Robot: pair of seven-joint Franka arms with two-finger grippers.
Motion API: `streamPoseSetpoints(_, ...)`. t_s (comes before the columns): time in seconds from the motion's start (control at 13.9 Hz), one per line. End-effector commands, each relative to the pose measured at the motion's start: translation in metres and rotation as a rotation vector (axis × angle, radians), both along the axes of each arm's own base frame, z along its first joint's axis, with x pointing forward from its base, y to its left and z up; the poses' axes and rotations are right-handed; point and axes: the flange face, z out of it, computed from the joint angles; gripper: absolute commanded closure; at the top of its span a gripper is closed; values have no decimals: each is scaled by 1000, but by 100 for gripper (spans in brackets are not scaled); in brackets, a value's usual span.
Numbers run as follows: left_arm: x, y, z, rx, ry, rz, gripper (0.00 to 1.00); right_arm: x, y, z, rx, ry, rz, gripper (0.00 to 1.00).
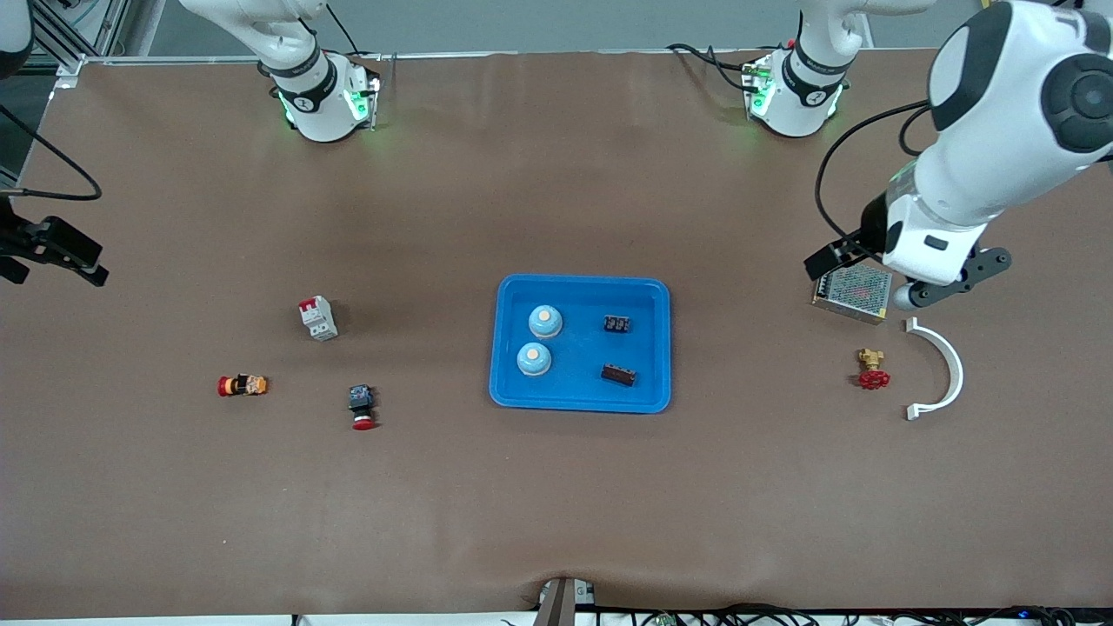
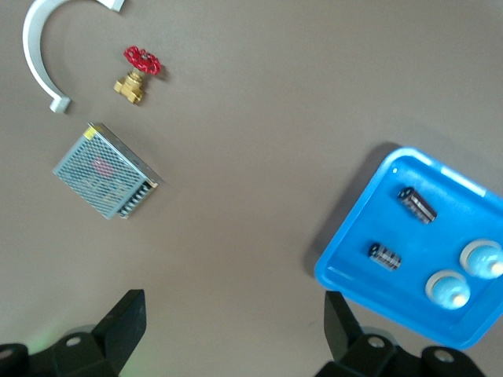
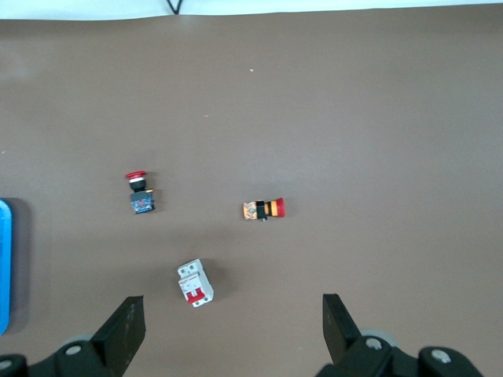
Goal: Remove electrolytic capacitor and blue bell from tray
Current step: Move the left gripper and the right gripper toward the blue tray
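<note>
Nothing removed yet: tray [image 1: 581, 400] sits mid-table, loaded.
You'll find two glossy dark capacitors [image 1: 618, 375] at its 3 o'clock side, two domed pale-blue bells [image 1: 534, 358] at 9 o'clock; left gripper [image 2: 232, 318] and right gripper [image 3: 232, 318] hang spread, empty, over bare table.

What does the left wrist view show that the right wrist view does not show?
Only the left wrist view: two bells, two capacitors, metal mesh box, red-handled valve, white curved bracket, the open left gripper.
Only the right wrist view: circuit breaker, red push button, orange-red part, the open right gripper.
Both: the blue tray, only its edge in the right wrist view.
</note>
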Motion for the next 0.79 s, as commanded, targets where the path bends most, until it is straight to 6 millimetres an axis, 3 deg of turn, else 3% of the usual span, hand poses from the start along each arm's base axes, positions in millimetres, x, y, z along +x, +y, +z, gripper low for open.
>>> streamPoseSetpoints(0.0,1,-14,-17,-25,-9,147,0,15,42,-8,2,5,51,0)
streamPoseSetpoints(0.29,7,-55,-49,-41,-42,370,0,35,89,-24,21,17,-1,0)
streamPoseSetpoints(0.5,10,-82,-64,-54,-64,475,0,47,119,-51,26,35,-17,0)
streamPoseSetpoints(0.72,9,-127,-109,59,-123,564,0,55,157,-86,70,85,-41,0)
